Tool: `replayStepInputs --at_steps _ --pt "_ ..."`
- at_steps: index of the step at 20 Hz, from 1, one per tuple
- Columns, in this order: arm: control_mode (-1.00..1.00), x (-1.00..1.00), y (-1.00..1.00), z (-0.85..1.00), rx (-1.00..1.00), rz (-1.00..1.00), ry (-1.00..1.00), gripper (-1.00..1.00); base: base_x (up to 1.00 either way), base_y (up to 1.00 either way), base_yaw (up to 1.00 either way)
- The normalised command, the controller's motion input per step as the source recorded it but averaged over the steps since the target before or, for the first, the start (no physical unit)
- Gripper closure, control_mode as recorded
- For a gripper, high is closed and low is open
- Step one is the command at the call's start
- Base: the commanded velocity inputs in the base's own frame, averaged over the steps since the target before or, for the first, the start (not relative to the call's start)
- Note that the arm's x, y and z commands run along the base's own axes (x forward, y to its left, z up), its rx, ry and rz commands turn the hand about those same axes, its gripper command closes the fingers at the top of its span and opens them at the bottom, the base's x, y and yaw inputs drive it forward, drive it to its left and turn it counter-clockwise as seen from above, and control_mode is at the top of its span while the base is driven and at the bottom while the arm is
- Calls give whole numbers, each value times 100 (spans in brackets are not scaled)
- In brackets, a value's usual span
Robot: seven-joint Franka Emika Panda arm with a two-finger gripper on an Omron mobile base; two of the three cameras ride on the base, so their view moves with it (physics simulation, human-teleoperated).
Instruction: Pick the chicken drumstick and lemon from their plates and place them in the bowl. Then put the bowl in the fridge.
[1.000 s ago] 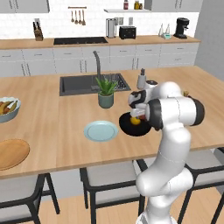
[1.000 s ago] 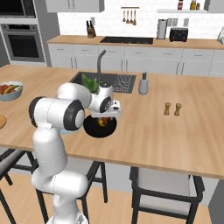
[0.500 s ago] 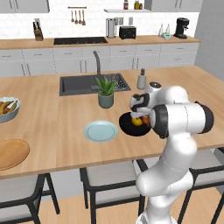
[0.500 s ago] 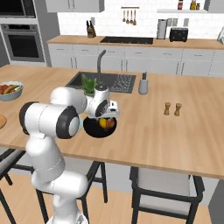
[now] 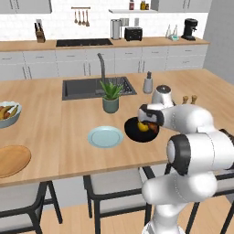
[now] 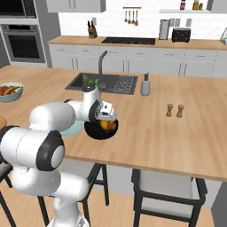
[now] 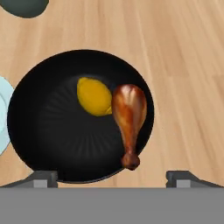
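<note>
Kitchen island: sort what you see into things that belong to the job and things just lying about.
Job: chicken drumstick and lemon, both in the black bowl; blue-green plate; wooden plate; open gripper.

Lying about: potted plant, fruit bowl, salt and pepper shakers, soap dispenser.

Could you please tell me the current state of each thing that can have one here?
Matte black round bowl: upright on the wooden counter, holding both foods.
Yellow oval lemon: in the bowl, touching the drumstick.
Orange-brown chicken drumstick: lying in the bowl, bone end at the rim.
Pale blue-green glossy plate: empty.
Tan wooden plate: empty.
Hand: open, above the bowl.
</note>
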Motion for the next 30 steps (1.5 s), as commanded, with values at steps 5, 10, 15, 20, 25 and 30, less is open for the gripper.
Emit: replayStepInputs --at_steps 5,10,15,20,25,30 --pt "-100 -72 -1 31 16 -53 6 -100 0 0 0" --pt "-100 -51 0 32 36 -45 2 -100 0 0 0" --pt "-100 -34 -14 -3 40 -34 3 -100 0 0 0" --pt "-100 13 0 -34 3 -14 5 -100 0 0 0" --pt "-100 54 0 -33 1 -2 4 -100 0 0 0" --pt "-100 64 0 -24 1 0 6 -100 0 0 0"
